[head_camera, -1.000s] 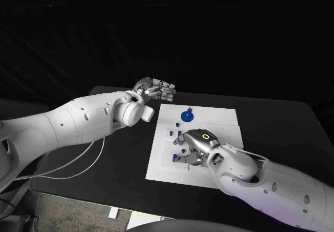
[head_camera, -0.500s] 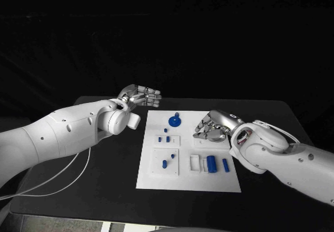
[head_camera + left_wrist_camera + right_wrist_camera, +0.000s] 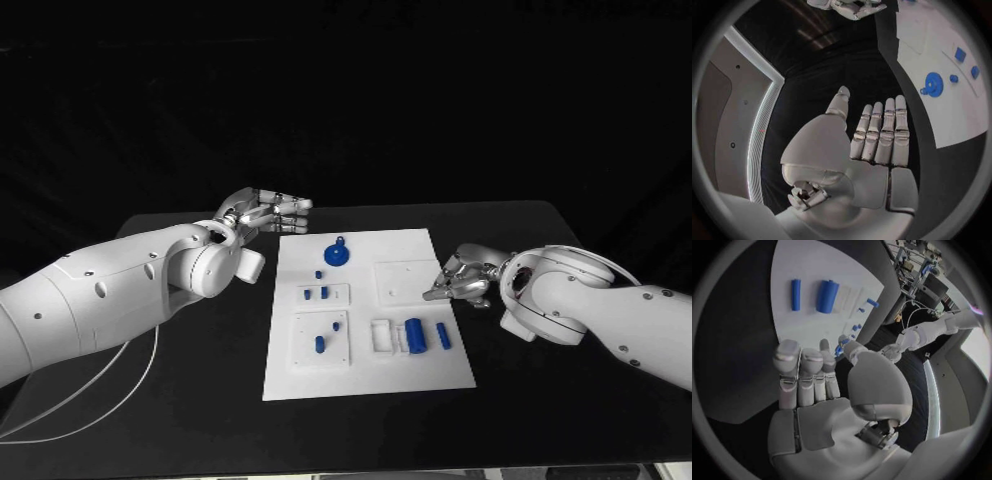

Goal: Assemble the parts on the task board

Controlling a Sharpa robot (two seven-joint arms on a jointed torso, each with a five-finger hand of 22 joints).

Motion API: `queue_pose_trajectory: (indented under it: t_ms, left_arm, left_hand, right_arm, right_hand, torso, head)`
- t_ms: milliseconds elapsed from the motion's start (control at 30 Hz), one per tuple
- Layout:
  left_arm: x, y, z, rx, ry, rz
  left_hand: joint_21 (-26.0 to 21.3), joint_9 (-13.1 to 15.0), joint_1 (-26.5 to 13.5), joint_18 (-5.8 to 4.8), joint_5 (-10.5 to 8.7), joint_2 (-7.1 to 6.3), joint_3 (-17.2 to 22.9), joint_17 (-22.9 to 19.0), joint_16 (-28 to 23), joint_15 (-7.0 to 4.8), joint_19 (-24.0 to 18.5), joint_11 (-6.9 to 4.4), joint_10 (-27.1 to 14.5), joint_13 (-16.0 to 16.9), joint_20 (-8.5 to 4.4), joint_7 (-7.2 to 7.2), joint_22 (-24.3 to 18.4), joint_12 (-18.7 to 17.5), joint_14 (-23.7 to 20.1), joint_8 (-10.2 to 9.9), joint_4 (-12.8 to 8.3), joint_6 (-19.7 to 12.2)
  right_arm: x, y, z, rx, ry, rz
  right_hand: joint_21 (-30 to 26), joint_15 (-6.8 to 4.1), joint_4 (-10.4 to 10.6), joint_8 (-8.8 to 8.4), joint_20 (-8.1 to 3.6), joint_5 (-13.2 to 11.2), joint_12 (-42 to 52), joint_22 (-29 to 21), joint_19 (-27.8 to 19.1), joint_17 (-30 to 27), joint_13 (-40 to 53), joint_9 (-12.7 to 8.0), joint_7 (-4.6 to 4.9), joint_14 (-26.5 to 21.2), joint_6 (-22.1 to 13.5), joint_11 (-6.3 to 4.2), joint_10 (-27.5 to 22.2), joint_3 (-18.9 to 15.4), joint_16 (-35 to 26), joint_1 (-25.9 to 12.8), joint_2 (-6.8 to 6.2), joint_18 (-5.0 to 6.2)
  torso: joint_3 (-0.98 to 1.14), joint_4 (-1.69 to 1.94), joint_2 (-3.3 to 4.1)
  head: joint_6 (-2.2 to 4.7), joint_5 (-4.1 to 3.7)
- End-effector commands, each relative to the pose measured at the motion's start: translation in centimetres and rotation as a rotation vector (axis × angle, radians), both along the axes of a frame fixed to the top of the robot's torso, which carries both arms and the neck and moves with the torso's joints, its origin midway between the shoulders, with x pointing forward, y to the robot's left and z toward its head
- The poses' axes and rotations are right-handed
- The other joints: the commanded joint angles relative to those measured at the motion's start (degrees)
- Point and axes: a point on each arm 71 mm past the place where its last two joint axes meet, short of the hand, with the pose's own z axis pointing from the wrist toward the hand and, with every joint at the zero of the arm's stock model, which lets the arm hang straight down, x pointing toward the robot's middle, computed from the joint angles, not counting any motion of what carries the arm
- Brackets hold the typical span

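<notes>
- Task board (image 3: 418, 375): white plate flat mid-table (image 3: 173, 400), long side running away from the robot.
- Far end of board: round blue disc part (image 3: 336, 254), with a small blue peg (image 3: 319, 274) just beside it on the near side.
- Left half of board: two raised white squares; the farther holds two short blue pegs (image 3: 325, 292), the nearer a blue peg (image 3: 320, 344) and a smaller one (image 3: 336, 326).
- Near right of board: thick blue cylinder (image 3: 415, 335) lying flat, thinner blue rod (image 3: 443, 336) just beside it on the right, both apart from the hands.
- Left robot hand (image 3: 267, 213): raised beyond the board's far left corner, off the board, fingers straight and side by side, holding nothing.
- Right robot hand (image 3: 464, 278): at the board's right edge, touching no part; fingers loosely bent, nothing held.
- Right wrist view: cylinder (image 3: 827, 296) and rod (image 3: 796, 294) lie ahead of the fingertips (image 3: 788, 351), well clear.
</notes>
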Motion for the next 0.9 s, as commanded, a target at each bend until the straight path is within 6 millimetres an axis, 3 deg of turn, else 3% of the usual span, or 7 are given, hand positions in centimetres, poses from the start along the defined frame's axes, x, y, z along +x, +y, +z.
queue_pose_trajectory:
  t_ms: [33,167,267,433,500,533,900]
  left_arm:
    - [-0.3,-0.5,0.3,-0.03,-0.025,-0.045]
    - [-0.5,-0.5,0.3,-0.033,-0.025,-0.05]
    - [-0.5,-0.4,0.2,-0.033,-0.024,-0.053]
    - [-0.6,-0.5,0.2,-0.034,-0.023,-0.057]
    - [-0.6,-0.5,0.2,-0.034,-0.023,-0.057]
    - [-0.6,-0.5,0.2,-0.034,-0.022,-0.058]
    - [-0.7,-0.5,0.3,-0.034,-0.021,-0.061]
  left_hand:
    - [0.2,0.1,0.3,0.25,-0.29,0.13,-0.3,0.0,0.0,-0.07,0.7,0.14,0.3,0.0,0.01,0.09,-1.7,0.2,0.4,0.3,0.3,-0.2]
    - [0.5,0.1,0.0,0.18,-0.4,-0.09,-0.3,0.0,0.0,-0.07,1.3,0.19,0.2,0.0,-0.02,0.13,-5.0,0.1,0.4,0.3,0.8,-0.4]
    - [0.5,0.1,-0.2,0.19,-0.28,-0.18,-0.3,0.0,0.0,-0.08,1.4,0.19,0.2,0.0,-0.02,0.13,-5.1,0.1,0.4,0.3,1.0,-0.3]
    - [0.5,0.1,-0.7,0.19,-0.39,-0.41,-0.2,0.0,0.0,-0.06,1.4,0.2,0.2,0.0,-0.01,0.15,-5.5,0.1,0.4,0.3,1.6,-0.4]
    - [0.5,0.1,-1.0,0.19,-0.5,-0.6,-0.2,0.0,0.0,-0.06,1.5,0.22,0.1,0.0,0.0,0.16,-5.6,0.1,0.4,0.3,1.8,-0.4]
    - [0.5,0.1,-1.1,0.19,-0.55,-0.7,-0.2,0.0,0.0,-0.06,1.4,0.24,0.1,0.0,0.0,0.17,-5.7,0.1,0.4,0.3,2.0,-0.4]
    - [0.6,0.1,-1.7,0.19,-0.81,-1.27,0.0,0.0,0.0,-0.02,1.5,0.28,0.0,0.0,0.03,0.21,-6.3,0.1,0.3,0.3,3.1,-0.5]
  right_arm:
    - [-0.9,-0.1,-1.2,-0.036,0.184,-0.047]
    - [-1.1,0.7,-1.5,-0.051,0.208,-0.041]
    - [-1.2,1.4,-1.8,-0.061,0.221,-0.034]
    - [-1.4,1.9,-2.4,-0.088,0.237,-0.026]
    - [-1.3,2.0,-2.6,-0.099,0.239,-0.024]
    - [-1.3,2.1,-2.8,-0.109,0.24,-0.022]
    - [-1.2,2.9,-4.4,-0.144,0.254,-0.011]
  right_hand:
    - [0.2,0.55,1.2,-0.05,0.34,-0.4,-0.5,1.7,2.6,0.3,0.4,0.0,0.3,-0.1,-1.0,0.4,0.3,-1.3,0.2,-1.8,-0.62,-0.08]
    - [0.4,0.66,3.2,-0.02,0.51,-0.7,-0.7,2.0,2.6,1.0,1.1,0.0,0.38,0.0,-1.7,0.49,0.5,-2.8,0.5,-3.8,-2.6,-0.04]
    - [0.5,0.54,4.9,0.01,0.38,-0.8,-0.7,2.4,2.7,1.8,1.8,-0.3,0.28,0.1,-1.7,0.38,0.8,-3.0,0.8,-4.4,-3.45,-0.21]
    - [0.4,0.5,7.5,0.02,0.27,-0.8,-0.9,2.9,2.8,3.0,3.0,-1.2,0.24,0.1,-1.5,0.34,1.3,-5.2,1.1,-4.0,-3.54,-0.46]
    - [0.5,0.5,7.8,0.01,0.26,-0.8,-1.0,3.1,2.8,3.1,3.2,-1.3,0.26,0.2,-1.6,0.35,1.3,-5.4,1.1,-4.0,-3.56,-0.49]
    - [0.2,0.48,9.0,0.0,0.2,-0.8,-1.6,3.6,2.9,3.9,4.2,-2.0,0.27,0.3,-1.4,0.33,1.6,-5.7,0.7,-3.3,-3.71,-0.55]
    - [-0.4,0.47,9.6,0.03,0.2,-0.8,-2.4,4.1,3.1,4.6,5.0,-2.4,0.26,0.5,-1.4,0.33,1.8,-6.3,0.4,-3.7,-3.48,-0.54]
  torso:
    - [-0.03,-0.43,-0.14]
    - [-0.05,-0.46,-0.06]
    - [-0.18,-0.63,0.04]
    - [-0.4,-0.67,-0.02]
    - [-0.36,-0.62,-0.01]
    - [-0.32,-0.6,-0.01]
    - [-0.19,-0.66,0.11]
  head:
    - [-0.17,-0.07]
    - [-0.18,-0.17]
    - [-0.17,-0.15]
    - [-0.23,-0.15]
    - [-0.22,-0.18]
    - [-0.24,-0.21]
    - [-0.82,0.03]
